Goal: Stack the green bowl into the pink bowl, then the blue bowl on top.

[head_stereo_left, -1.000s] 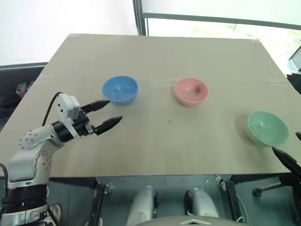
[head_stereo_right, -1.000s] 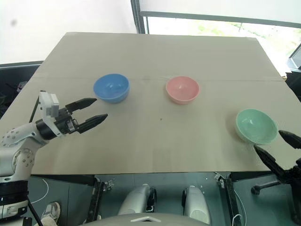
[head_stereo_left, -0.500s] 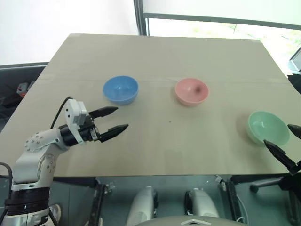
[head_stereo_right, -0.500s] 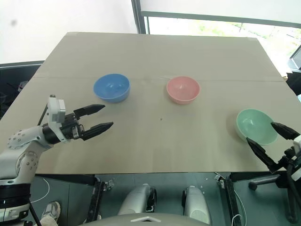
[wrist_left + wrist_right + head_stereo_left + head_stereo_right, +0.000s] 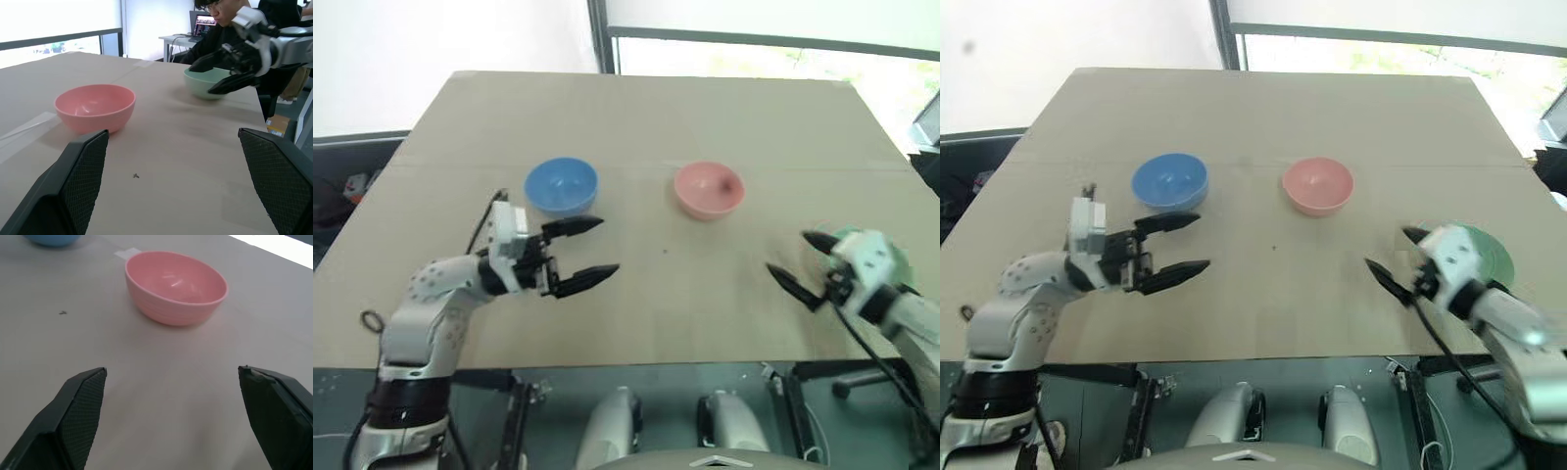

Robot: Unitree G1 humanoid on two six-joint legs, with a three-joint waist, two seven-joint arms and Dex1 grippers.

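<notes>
Left end effector [image 5: 587,252] and right end effector [image 5: 797,261] (both gaping) face inward.

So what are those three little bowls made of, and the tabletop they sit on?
The pink bowl, blue bowl and green bowl look like smooth moulded plastic or melamine: uniform colour, soft sheen. It could be glazed ceramic. The table looks like matte tan board or laminate, with a taped seam.

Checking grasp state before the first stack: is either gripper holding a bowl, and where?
Nothing held. Left gripper and right gripper are both open and empty above the table.
</notes>
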